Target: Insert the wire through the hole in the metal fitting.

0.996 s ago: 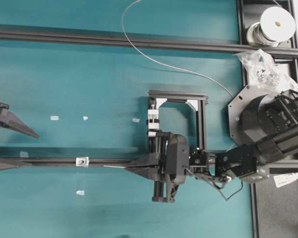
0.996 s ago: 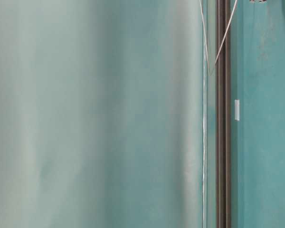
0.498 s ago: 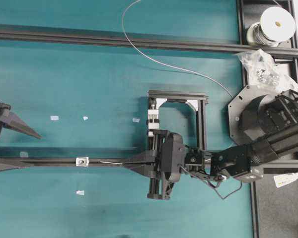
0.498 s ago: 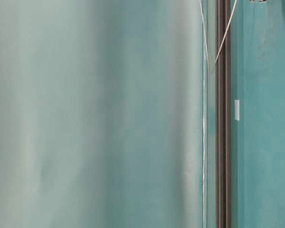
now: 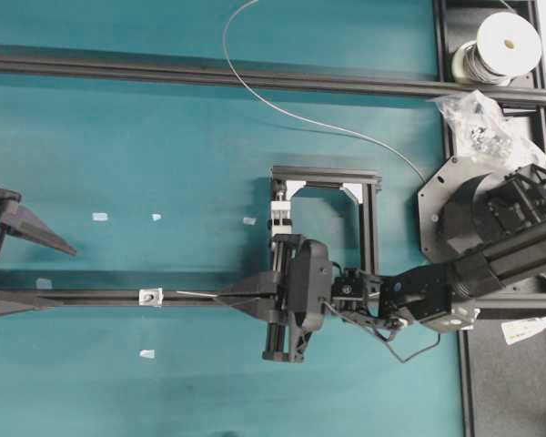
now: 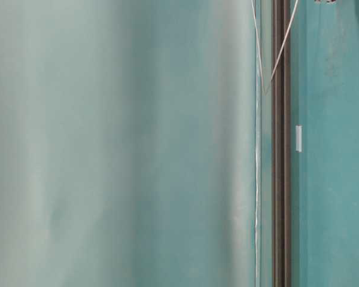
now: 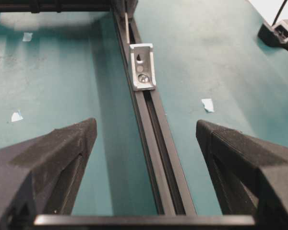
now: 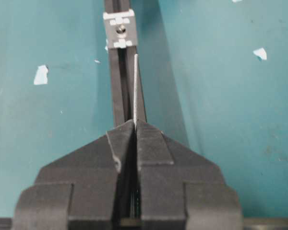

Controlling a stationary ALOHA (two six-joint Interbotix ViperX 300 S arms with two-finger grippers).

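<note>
The metal fitting (image 5: 150, 295) is a tiny silver bracket standing on a black rail (image 5: 91, 297). Its hole (image 8: 120, 30) shows dark in the upright face. My right gripper (image 5: 224, 299) is shut on the wire's (image 5: 318, 122) straight free end (image 8: 135, 86), which points along the rail at the fitting. The tip stops a little short of the fitting (image 8: 119, 29) and slightly right of the hole. My left gripper (image 7: 145, 125) stands open astride the rail, short of the fitting (image 7: 143, 72) on its other side, with nothing between its fingers.
A wire spool (image 5: 500, 44) and a bag of parts (image 5: 480, 118) lie at the back right. A square black frame (image 5: 326, 173) with a white clamp block (image 5: 281, 221) stands behind my right gripper. White tape scraps (image 5: 100, 217) dot the mat. Another rail (image 5: 209, 73) crosses the back.
My right gripper has slid left along the rail with the wire, bringing the tip closer to the fitting. The left gripper has stayed put.
</note>
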